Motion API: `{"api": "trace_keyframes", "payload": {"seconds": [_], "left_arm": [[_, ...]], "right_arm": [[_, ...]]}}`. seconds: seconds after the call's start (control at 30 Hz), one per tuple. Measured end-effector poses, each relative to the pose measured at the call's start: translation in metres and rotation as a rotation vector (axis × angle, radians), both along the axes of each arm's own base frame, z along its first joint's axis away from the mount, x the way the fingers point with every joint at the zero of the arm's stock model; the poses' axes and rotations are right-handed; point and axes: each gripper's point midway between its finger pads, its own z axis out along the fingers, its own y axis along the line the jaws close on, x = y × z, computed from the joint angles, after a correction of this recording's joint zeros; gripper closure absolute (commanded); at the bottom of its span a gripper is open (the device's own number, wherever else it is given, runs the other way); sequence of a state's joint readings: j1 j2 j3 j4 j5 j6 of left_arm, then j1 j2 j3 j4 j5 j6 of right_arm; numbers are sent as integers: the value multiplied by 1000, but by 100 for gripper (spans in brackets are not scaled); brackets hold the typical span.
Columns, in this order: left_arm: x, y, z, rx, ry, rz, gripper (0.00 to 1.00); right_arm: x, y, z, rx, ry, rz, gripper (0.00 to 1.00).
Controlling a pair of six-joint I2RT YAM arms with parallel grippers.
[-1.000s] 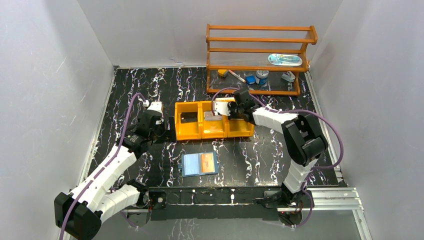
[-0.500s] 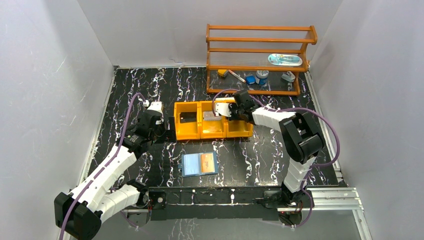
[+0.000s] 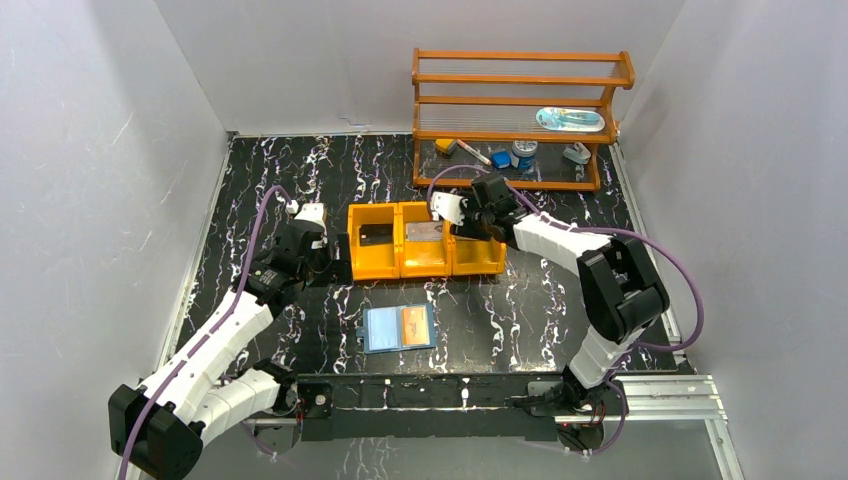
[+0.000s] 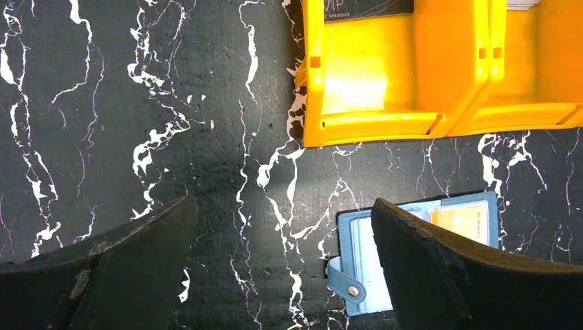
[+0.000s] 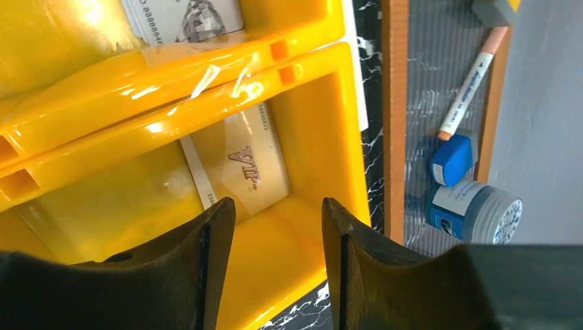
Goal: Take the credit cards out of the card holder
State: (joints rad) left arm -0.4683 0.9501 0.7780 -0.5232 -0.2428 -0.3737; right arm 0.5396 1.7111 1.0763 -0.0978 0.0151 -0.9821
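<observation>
The blue card holder [image 3: 399,328] lies open on the table in front of the orange tray [image 3: 425,262], with an orange credit card [image 3: 415,322] in its right leaf. From the left wrist I see the holder [image 4: 357,254], its snap strap and that orange card [image 4: 460,221]. My left gripper [image 4: 282,213] hangs wide open over bare table left of the holder. My right gripper [image 5: 278,213] stands open and empty over the tray's right compartment, where a pale card marked VIP [image 5: 244,161] lies. A silvery card [image 5: 185,17] lies in the middle compartment and a dark card [image 4: 368,7] in the left one.
A wooden shelf rack [image 3: 520,100] stands at the back right, just behind the tray. On its bottom shelf are a marker [image 5: 471,86], a small blue block [image 5: 452,158] and a blue jar [image 5: 474,210]. White walls close in the table on three sides.
My right gripper has opened from shut and drawn slightly right over the tray's right compartment; the VIP card now lies loose there. The left arm and the holder have not moved.
</observation>
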Motion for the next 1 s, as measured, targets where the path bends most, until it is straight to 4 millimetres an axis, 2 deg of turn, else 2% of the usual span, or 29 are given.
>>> {"api": "trace_keyframes", "payload": {"seconds": [0.1,0.2,0.27,0.4,0.6,0.83,1.0], "left_arm": [[0,0,0,0,0,0,2],[0,0,0,0,0,0,2],[0,0,0,0,0,0,2],[0,0,0,0,0,0,2],[0,0,0,0,0,0,2],[0,0,-1,2,3,0,2],[0,-1,-2,2,8,-2,2]], "right_arm": [[1,1,8,50,-1,-50,43],[-2,3,10,139,40,-150,49],[-6,6,11,222,87,-239,48],[-19,15,14,450,245,-508,55],[-36,21,14,664,451,-874,60],[-44,6,-1,700,492,-1160,61],[-40,0,-21,642,491,-1257,61]]}}
